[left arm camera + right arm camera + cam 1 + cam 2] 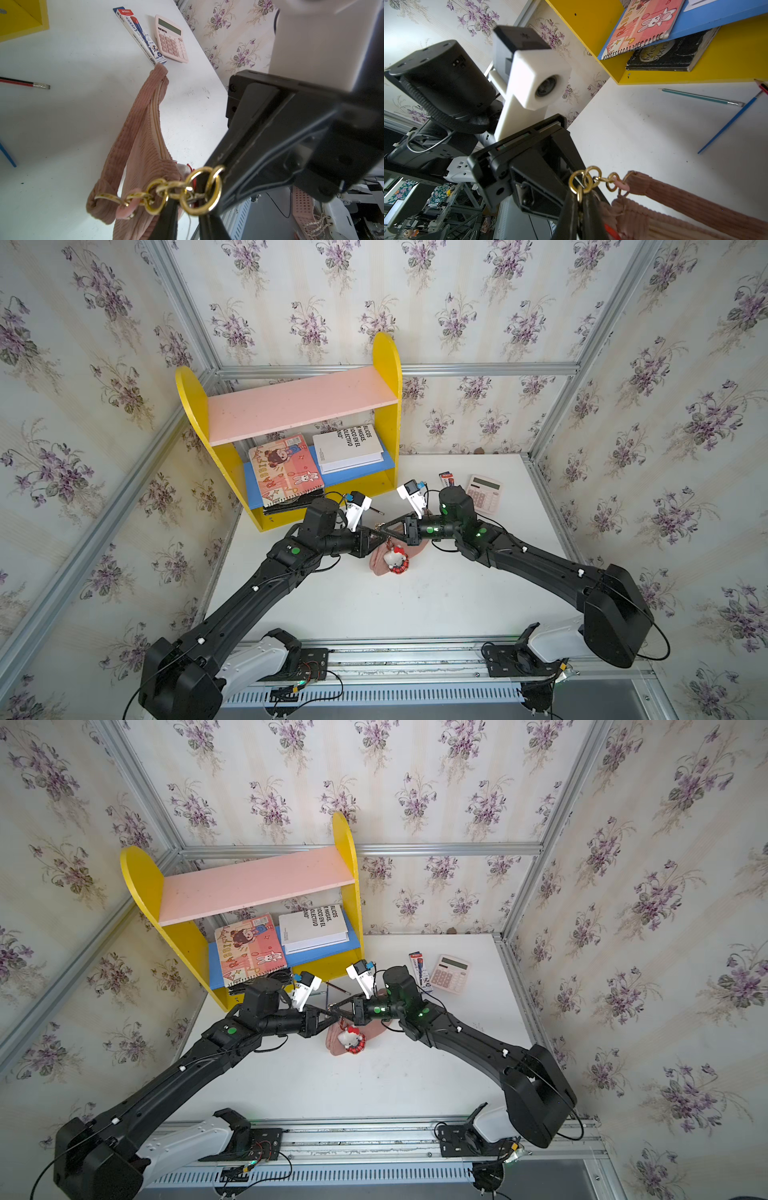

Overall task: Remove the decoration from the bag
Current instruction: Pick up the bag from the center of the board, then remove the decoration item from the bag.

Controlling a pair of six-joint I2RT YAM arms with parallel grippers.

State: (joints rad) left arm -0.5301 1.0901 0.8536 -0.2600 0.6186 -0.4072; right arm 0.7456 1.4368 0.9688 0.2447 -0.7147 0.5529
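**Both top views:** left arm [257, 585] comes up from the lower left and right arm [540, 560] from the lower right. Both are long and low, with wrists turned inward. Left pincer [376, 533] and right pincer [384, 527] meet tip to tip at frame centre. Just below the tips is one bag [377, 565], dusty pink and soft, on the white desk [374, 614]. One decoration [395, 560], a white plush cat with red bow and plaid skirt, lies on the bag. Upper left is one yellow shelf [191, 406] with pink and blue boards. Right of centre are one pink calculator [451, 973] and one pencil box [419, 969].

**Left wrist view:** the bag is ribbed corduroy with a zip. Its strap end is held up by a gold chain [162, 191] of round links ending in two bigger rings. The left pincer's black jaws stand close either side of a ring; can't tell if they pinch it. One red-black pencil [25, 83] lies on the desk.

**Right wrist view:** the right pincer is clenched on a ring of the gold chain, with the left pincer's tip right at the rings. Three pencils show here: teal pencil [702, 97], blue pencil [729, 122] and the red-black tip. One spiral notebook [643, 22] sits over one black book [670, 56].
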